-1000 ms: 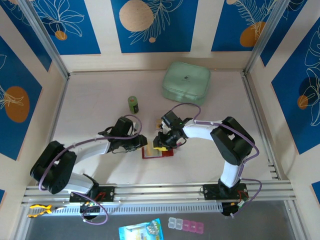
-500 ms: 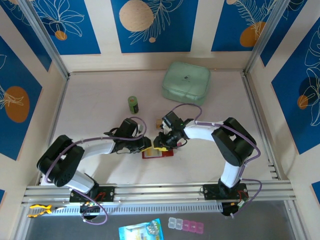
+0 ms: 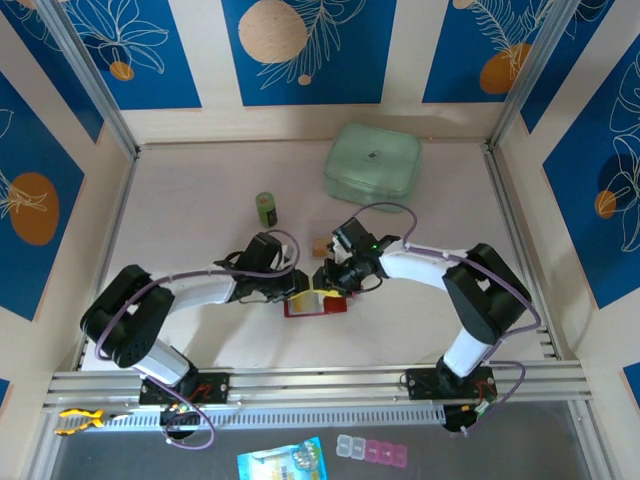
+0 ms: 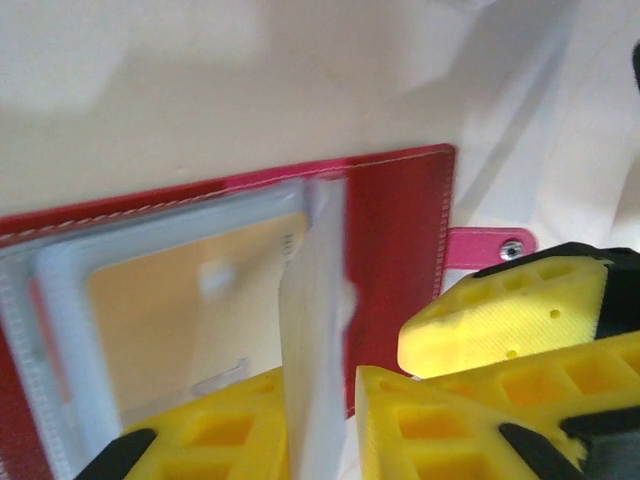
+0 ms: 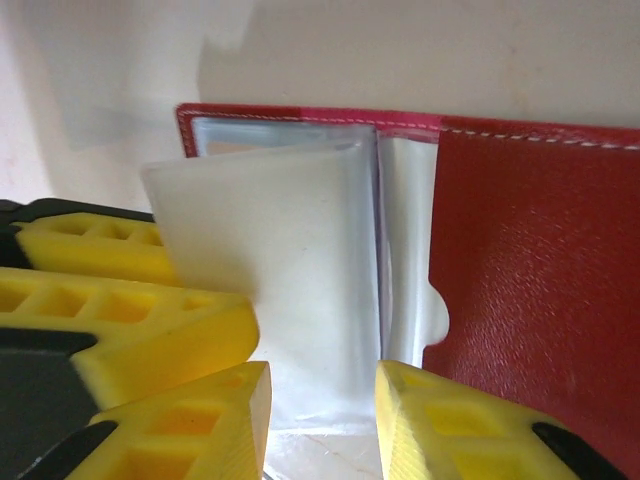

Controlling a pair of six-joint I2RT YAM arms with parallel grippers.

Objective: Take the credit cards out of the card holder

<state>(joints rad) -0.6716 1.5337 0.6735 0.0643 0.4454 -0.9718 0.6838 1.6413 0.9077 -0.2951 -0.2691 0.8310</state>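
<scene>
The left gripper [image 4: 320, 392] has its yellow fingers nipped tight on a clear pocket leaf [image 4: 314, 280], which stands edge-on between them. The right gripper [image 5: 322, 375] has its jaws part-way apart and grips nothing I can see. Its tips come down at the lower edge of the card holder [image 5: 530, 280], one of them over the red cover. The holder lies open on the table [image 3: 200, 180], centre of the overhead view, between the two wrists. A second ago the left arm sat further left with its fingers a touch wider; it has slid in and closed, so I reckon a pocket is being peeled open to reach a card. One orange-tan credit card [image 4: 180, 300] sits in its sleeve. Whether the right tips actually press the holder is hidden, I can't make out any other cards, and a tan speck [image 3: 320, 243] above the right wrist is too small to name
</scene>
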